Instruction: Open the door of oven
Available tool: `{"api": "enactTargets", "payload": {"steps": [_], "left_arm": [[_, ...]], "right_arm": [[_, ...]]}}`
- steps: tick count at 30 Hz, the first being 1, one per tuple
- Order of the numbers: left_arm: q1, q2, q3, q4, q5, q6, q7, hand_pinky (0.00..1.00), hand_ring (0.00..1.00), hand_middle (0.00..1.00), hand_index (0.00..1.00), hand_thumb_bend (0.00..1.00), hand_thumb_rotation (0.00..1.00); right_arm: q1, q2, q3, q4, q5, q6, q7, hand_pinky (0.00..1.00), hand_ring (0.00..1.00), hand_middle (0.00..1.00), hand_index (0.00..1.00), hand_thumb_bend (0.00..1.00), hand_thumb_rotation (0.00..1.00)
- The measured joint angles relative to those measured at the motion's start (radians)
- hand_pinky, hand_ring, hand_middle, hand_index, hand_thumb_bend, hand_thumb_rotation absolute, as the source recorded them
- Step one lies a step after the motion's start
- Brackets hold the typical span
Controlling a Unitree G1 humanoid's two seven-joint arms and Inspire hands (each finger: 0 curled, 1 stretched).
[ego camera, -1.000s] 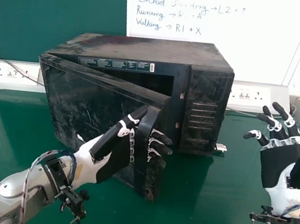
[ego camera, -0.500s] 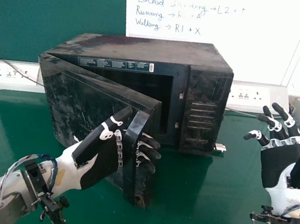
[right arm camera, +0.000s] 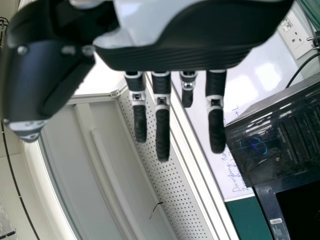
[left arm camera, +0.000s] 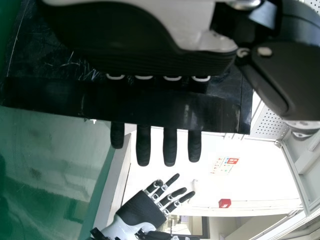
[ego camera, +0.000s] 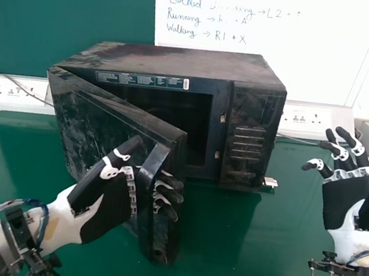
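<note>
fingers (ego camera: 170,196) of left hand (ego camera: 109,203) hooked around smooth curved handle (ego camera: 152,163), scuffed door (ego camera: 97,126) ajar, right hand (ego camera: 344,200) unclenched

Bright glare on whiteboard (right arm camera: 267,75), shadow inside oven (ego camera: 174,62).

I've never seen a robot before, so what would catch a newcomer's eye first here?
Probably the big black oven in the middle, its door ajar, with the robot's left hand hooking its fingers behind the handle. Next, perhaps, the right hand, palm and spread fingers raised at the right side of the head view. Behind the oven, handwriting marks a whiteboard.
</note>
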Motion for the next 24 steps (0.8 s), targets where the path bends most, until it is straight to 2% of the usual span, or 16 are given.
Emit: {"api": "enactTargets", "payload": {"steps": [3,8,12,13,15,18,21,23,24], "left_arm": [[0.025,0.03,0.035,-0.002,-0.039,-0.004,-0.023,0.36,0.43,0.54,0.72,0.96,0.71],[0.084,0.094,0.108,-0.035,-0.102,-0.003,-0.035,0.33,0.42,0.54,0.72,0.97,0.76],[0.133,0.149,0.17,-0.042,-0.161,0.0,-0.053,0.33,0.42,0.54,0.74,0.99,0.74],[0.144,0.161,0.185,-0.042,-0.173,0.0,-0.061,0.32,0.41,0.54,0.74,0.97,0.74],[0.157,0.165,0.197,-0.023,-0.175,-0.023,-0.104,0.31,0.4,0.53,0.73,0.94,0.69],[0.157,0.169,0.202,0.034,-0.182,-0.049,-0.176,0.28,0.36,0.49,0.69,0.96,0.65],[0.156,0.19,0.206,0.059,-0.174,-0.076,-0.231,0.25,0.31,0.43,0.68,0.91,0.66],[0.156,0.2,0.206,0.087,-0.153,-0.109,-0.283,0.26,0.3,0.41,0.66,0.94,0.61],[0.155,0.206,0.208,0.102,-0.14,-0.131,-0.313,0.25,0.3,0.41,0.66,0.92,0.63]], "right_arm": [[0.0,0.0,-0.001,0.0,0.0,0.0,0.0,0.44,0.49,0.59,0.69,1.0,0.81],[-0.002,0.0,-0.002,0.0,0.002,0.001,0.001,0.44,0.49,0.59,0.69,1.0,0.81],[-0.004,0.0,-0.005,0.001,0.001,0.001,0.001,0.44,0.49,0.59,0.7,1.0,0.81],[-0.005,0.0,-0.005,0.001,0.0,0.0,0.001,0.44,0.49,0.59,0.7,1.0,0.81],[-0.007,0.0,-0.008,0.002,-0.001,-0.003,0.0,0.44,0.49,0.59,0.7,1.0,0.81],[-0.011,-0.001,-0.009,0.005,0.0,-0.003,0.003,0.44,0.49,0.59,0.69,1.0,0.8],[-0.012,-0.002,-0.011,0.006,0.0,-0.003,0.005,0.43,0.48,0.59,0.69,1.0,0.8],[-0.012,-0.002,-0.011,0.005,0.001,-0.002,0.005,0.43,0.49,0.59,0.69,1.0,0.8],[-0.012,-0.002,-0.011,0.004,0.001,-0.002,0.004,0.43,0.48,0.59,0.69,1.0,0.8]]}}
